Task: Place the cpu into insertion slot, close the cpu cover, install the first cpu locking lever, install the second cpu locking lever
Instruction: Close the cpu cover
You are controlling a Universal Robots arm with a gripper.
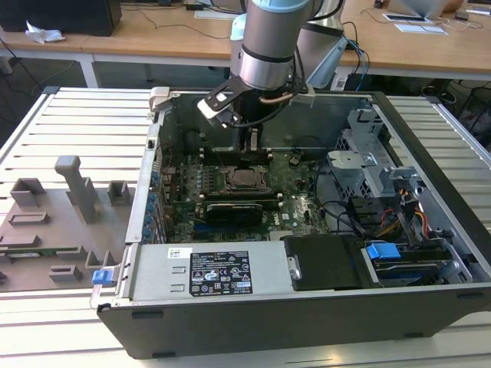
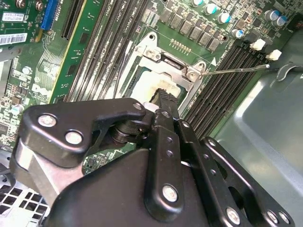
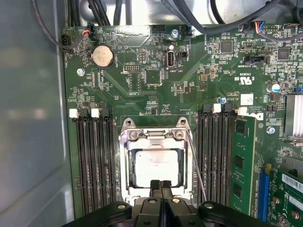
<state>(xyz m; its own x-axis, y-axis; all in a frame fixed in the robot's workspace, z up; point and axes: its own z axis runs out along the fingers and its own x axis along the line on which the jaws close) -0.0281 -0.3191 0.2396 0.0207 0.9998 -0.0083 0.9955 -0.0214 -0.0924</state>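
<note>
The hand (image 3: 161,185) is clenched, its fingertips pressed together, at the edge of the socket on the motherboard (image 3: 156,94). Just beyond its tips the cpu (image 3: 156,163) lies in the slot, with the cpu cover (image 3: 154,137) down around it. Beside the hand, a thin locking lever (image 3: 196,165) slants off the socket.

Matt blk plastic gripper (image 3: 161,184), shiny metal cpu cover (image 3: 154,141), dull silver cpu (image 3: 156,168).
</note>
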